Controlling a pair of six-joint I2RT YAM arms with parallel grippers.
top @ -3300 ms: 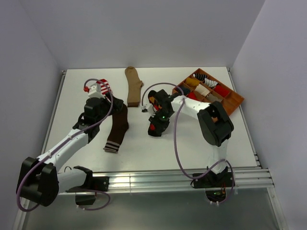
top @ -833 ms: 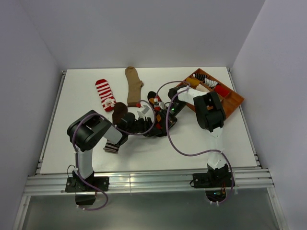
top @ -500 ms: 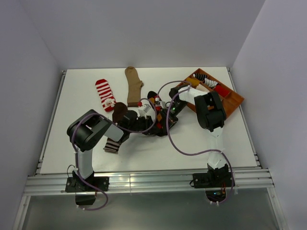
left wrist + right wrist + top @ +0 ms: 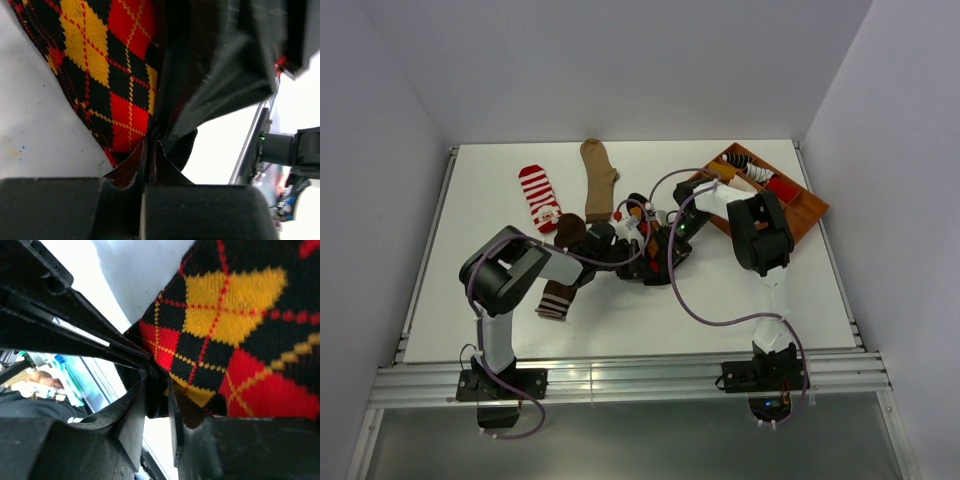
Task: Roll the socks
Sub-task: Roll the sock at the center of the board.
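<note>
- One sock was in hand: the argyle sock (image 4: 100,65), black with red and yellow diamonds, lay near the middle of the table (image 4: 720,300), bunched between the two grippers.
- Judging by its knit and folds, it was light, soft and limp, with enough tooth not to slip. It would probably sag and unroll unless pinned, so a thin edge at cuff or toe looked the best place to pinch, with the roll kept tight against the table.
- The left gripper (image 4: 150,150) was pinched closed on a thin edge of that sock, with fabric showing between its fingers.
- The right gripper (image 4: 157,390) had its jaws only a slit apart at the sock's edge. Whether it gripped the fabric could not be told.
- Three more socks lay flat to the left: the dark brown sock (image 4: 563,265) nearest, the tan sock (image 4: 597,178) farther back, and the red-and-white striped sock (image 4: 538,196) beside it.
- A brown tray (image 4: 807,213) at the far right held rolled socks in compartments.
</note>
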